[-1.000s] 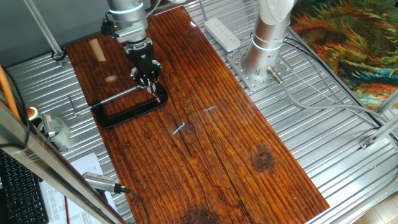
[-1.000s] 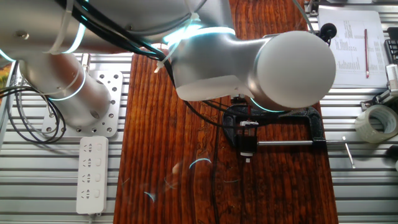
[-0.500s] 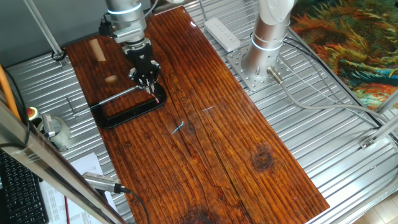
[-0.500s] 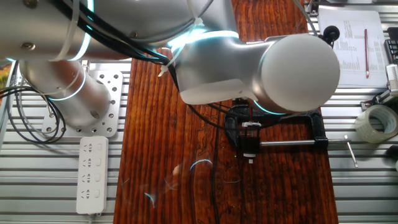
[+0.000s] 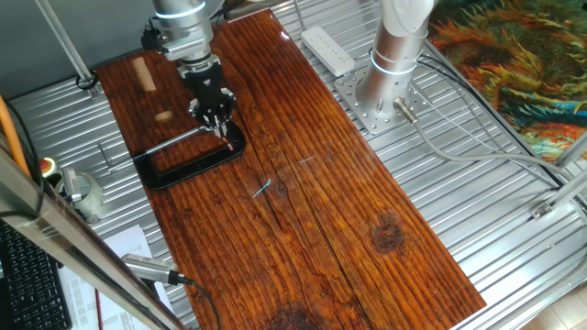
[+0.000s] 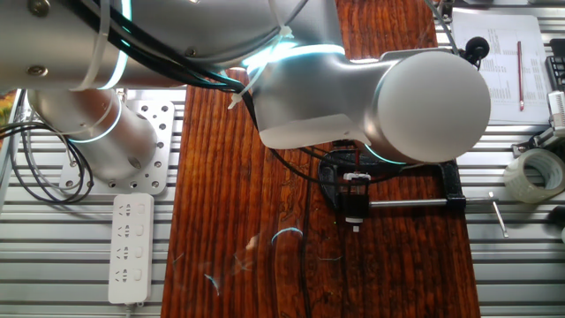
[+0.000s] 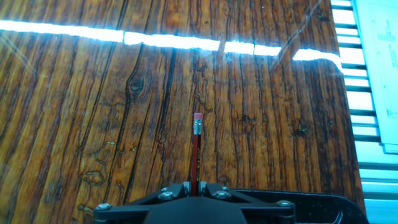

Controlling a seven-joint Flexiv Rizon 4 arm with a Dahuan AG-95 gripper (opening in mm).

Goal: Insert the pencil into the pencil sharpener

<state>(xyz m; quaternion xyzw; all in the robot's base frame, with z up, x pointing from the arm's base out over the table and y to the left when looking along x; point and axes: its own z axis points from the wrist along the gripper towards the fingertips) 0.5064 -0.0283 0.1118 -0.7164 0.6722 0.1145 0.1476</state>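
Shifted slightly toward the upper left of one fixed view since a second ago, arm and claw [image 5: 220,120] alike. Pinching the pencil [image 7: 196,154] now, fingers pressed on its lower part at the bottom centre of the hand view. Very thin, dark reddish shaft, silver ferrule, small pink eraser tip, pointing up the frame over the striped wooden desk [image 7: 74,112]. Hanging just above the black clamp [image 5: 188,160], left of centre in that fixed view.
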